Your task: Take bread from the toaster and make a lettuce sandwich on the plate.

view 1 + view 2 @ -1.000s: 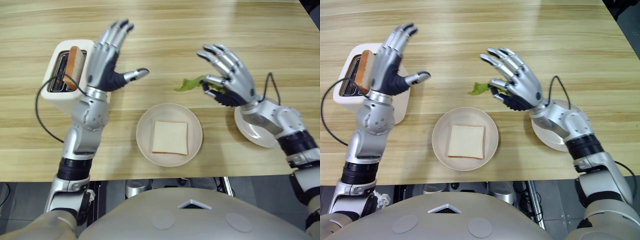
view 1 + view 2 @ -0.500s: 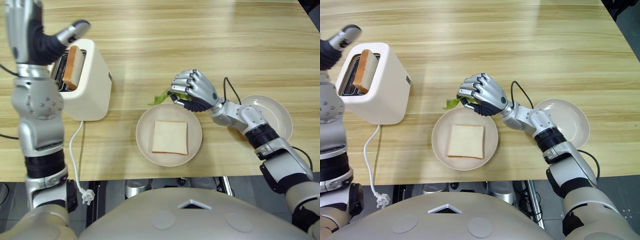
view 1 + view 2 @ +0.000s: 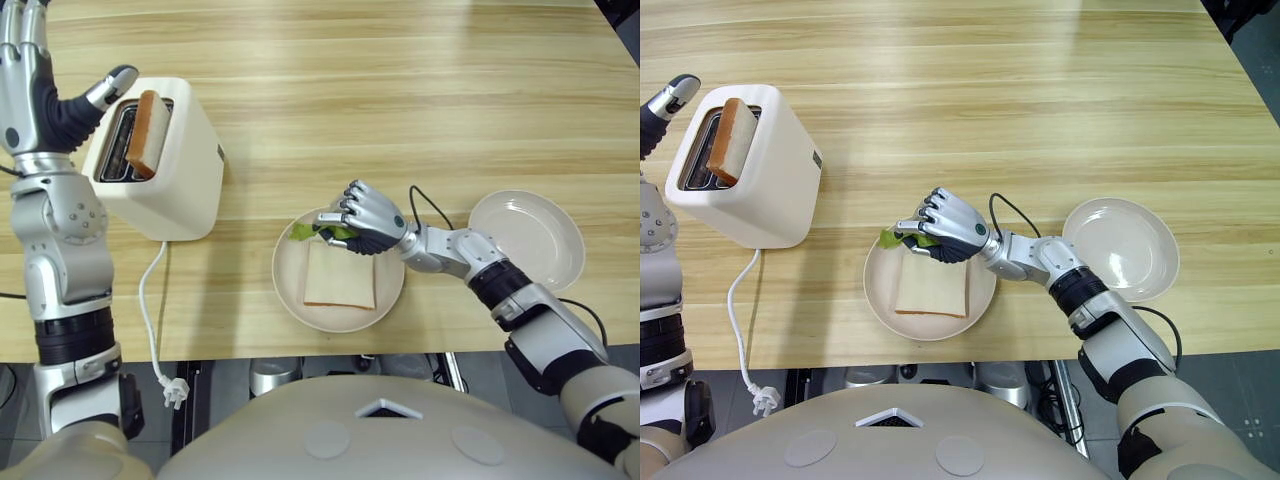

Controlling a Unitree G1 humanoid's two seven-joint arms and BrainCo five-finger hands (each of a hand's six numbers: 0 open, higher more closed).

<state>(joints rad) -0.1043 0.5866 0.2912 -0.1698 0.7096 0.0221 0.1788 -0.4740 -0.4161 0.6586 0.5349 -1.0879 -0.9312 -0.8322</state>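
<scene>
Lettuce [image 3: 303,231] in right hand [image 3: 362,218]; over plate [image 3: 290,285]

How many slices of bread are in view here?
2. One slice stands in the toaster at the robot's left; the other slice lies flat on the near plate, by the right hand holding lettuce. More could sit hidden deeper in the toaster.
</scene>
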